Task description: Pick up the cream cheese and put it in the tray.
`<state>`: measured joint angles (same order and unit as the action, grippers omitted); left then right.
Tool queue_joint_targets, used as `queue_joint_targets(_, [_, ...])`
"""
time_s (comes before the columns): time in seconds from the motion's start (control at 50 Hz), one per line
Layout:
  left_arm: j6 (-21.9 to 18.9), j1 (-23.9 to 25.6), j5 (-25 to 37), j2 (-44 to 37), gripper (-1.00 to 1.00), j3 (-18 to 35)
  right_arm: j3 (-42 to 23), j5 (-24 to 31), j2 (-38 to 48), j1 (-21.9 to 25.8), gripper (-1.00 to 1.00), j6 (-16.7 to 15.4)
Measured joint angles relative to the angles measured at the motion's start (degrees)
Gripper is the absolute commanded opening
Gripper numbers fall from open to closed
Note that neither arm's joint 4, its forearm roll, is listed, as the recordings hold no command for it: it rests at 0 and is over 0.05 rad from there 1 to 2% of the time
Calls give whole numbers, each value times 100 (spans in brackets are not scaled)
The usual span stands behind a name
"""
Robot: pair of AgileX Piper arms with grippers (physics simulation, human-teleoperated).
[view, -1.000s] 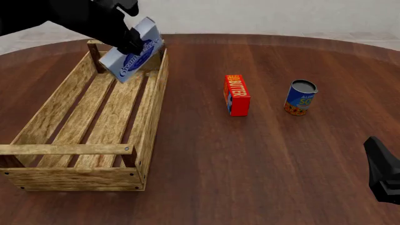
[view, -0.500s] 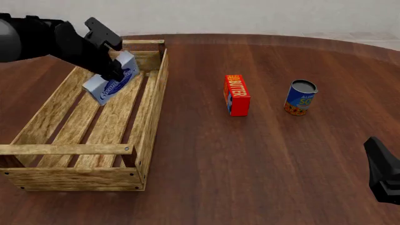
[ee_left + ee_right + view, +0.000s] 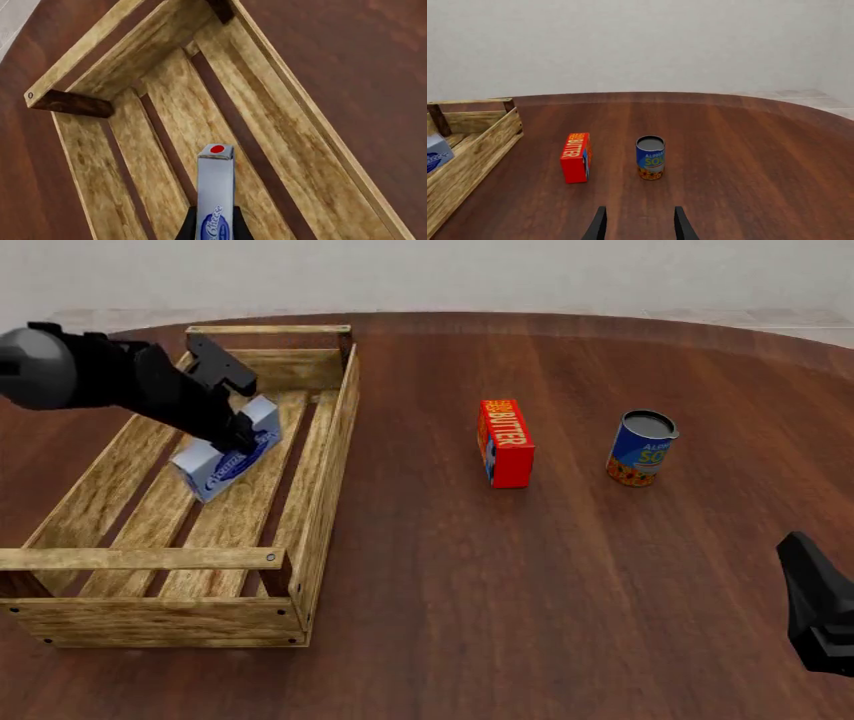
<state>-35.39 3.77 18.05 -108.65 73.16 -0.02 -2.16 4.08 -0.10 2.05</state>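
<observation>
Over the tray [image 3: 320,495], toward its far end, we log the left gripper [image 3: 240,432] clamped on the cream cheese [image 3: 227,455], which hangs tilted with its lower corner close above the slats; we cannot tell whether it touches them.

Risks, as we judge them:
- Let go at this tilt, the box could tip, land on edge, or lean on the tray's wall instead of lying flat.
- Its narrow edge lines up near a gap between slats in the left wrist view, so a corner might catch there.
- Pressing lower could jam the box into the slats or shove the tray along the bench [image 3: 534,590].

Count:
- cream cheese: one
- tray: one
- butter box [image 3: 505,443], right of the tray: one
- soup can [image 3: 642,448], farther right: one
- grippers: two; the right gripper [image 3: 638,223] is spread apart, empty, well right of the tray.
</observation>
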Motion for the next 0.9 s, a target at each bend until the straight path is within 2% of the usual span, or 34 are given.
queue_joint_targets(0.42, [-38, -83, -243, -304, -100, 131, 0, -4, 7, -2, 100, 2])
queue_joint_targets(0.44, [-45, -87, -243, -305, 100, 134, 0, -4, 7, -2, 100, 2])
queue_joint_targets(0.9, [-215, -373, -204, -612, 100, -61, 0, -8, 15, -6, 100, 4])
